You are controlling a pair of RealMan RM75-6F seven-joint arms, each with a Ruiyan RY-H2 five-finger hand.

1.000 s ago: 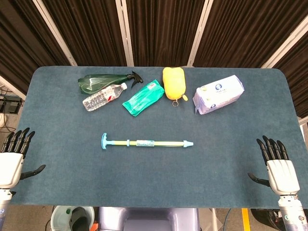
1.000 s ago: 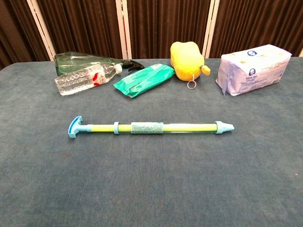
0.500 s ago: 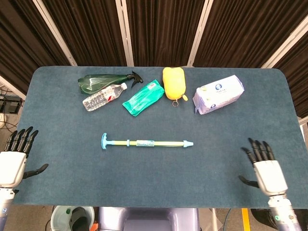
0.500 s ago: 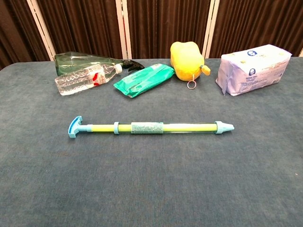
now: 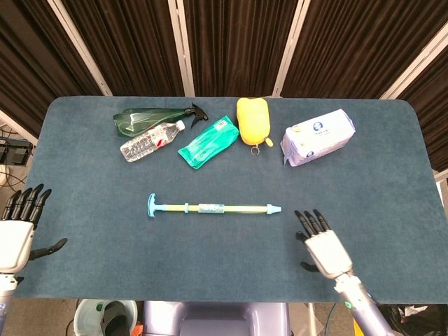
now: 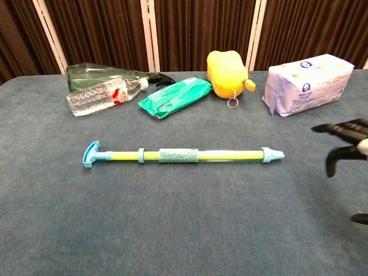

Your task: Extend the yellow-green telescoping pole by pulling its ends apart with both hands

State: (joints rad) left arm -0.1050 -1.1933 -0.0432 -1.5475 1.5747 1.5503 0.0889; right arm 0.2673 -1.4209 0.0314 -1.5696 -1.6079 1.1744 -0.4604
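Observation:
The yellow-green telescoping pole (image 5: 213, 208) lies crosswise on the blue table (image 5: 98, 182), with a blue T-handle at its left end and a light blue tip at its right end; in the chest view the pole (image 6: 181, 154) sits mid-table. My right hand (image 5: 323, 246) hovers open, fingers spread, just right of and nearer than the tip; its dark fingertips (image 6: 345, 127) enter the chest view at the right edge. My left hand (image 5: 17, 234) is open at the table's front left edge, far from the handle. Nothing is held.
Along the back lie a green spray bottle (image 5: 150, 117), a clear water bottle (image 5: 150, 141), a green pouch (image 5: 207, 142), a yellow object with a ring (image 5: 253, 120) and a white tissue pack (image 5: 317, 136).
My right hand has moved left from the table's front right corner to a spot near the pole's tip. The left hand has barely shifted. The pole has not moved.

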